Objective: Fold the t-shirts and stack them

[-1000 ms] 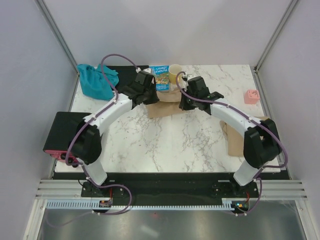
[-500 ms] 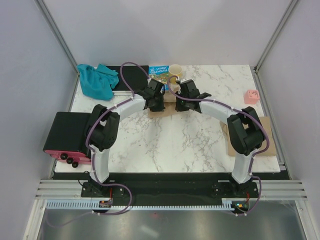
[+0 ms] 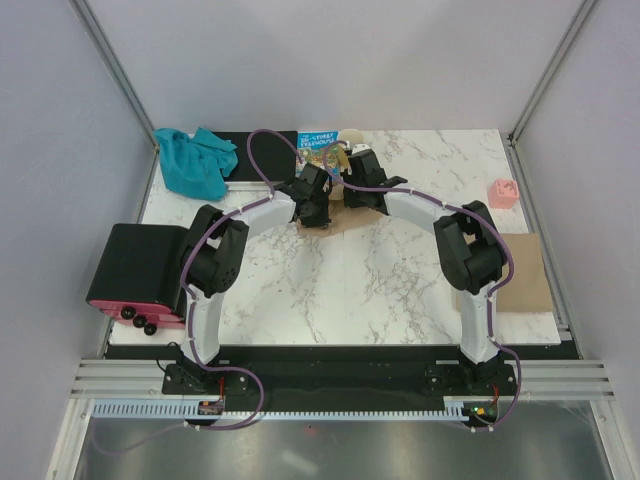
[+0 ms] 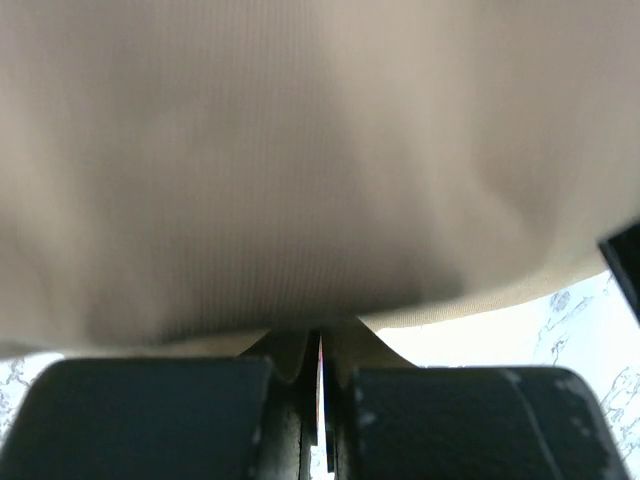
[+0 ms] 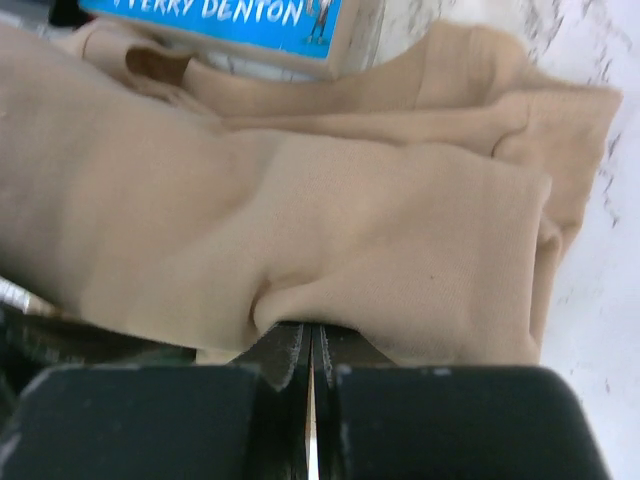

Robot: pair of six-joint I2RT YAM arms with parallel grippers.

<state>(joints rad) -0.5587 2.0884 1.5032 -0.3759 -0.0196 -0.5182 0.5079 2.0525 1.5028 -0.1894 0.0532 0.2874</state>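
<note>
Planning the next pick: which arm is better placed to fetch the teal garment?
Left, likely: the teal garment lies far left, nearer the left gripper than the right gripper; both pinch the tan shirt.

Overhead, soft even light falls bright on the white marbled bench (image 3: 330, 290), leaving only faint shadows. Just beyond the left fingers (image 4: 160, 420) the tan-beige soft cloth t-shirt (image 4: 300, 150) is badly blurred and shadowed at the pinch; bench to their right glares white. Ahead of the right fingers (image 5: 150, 420) its folds look sharper.
</note>
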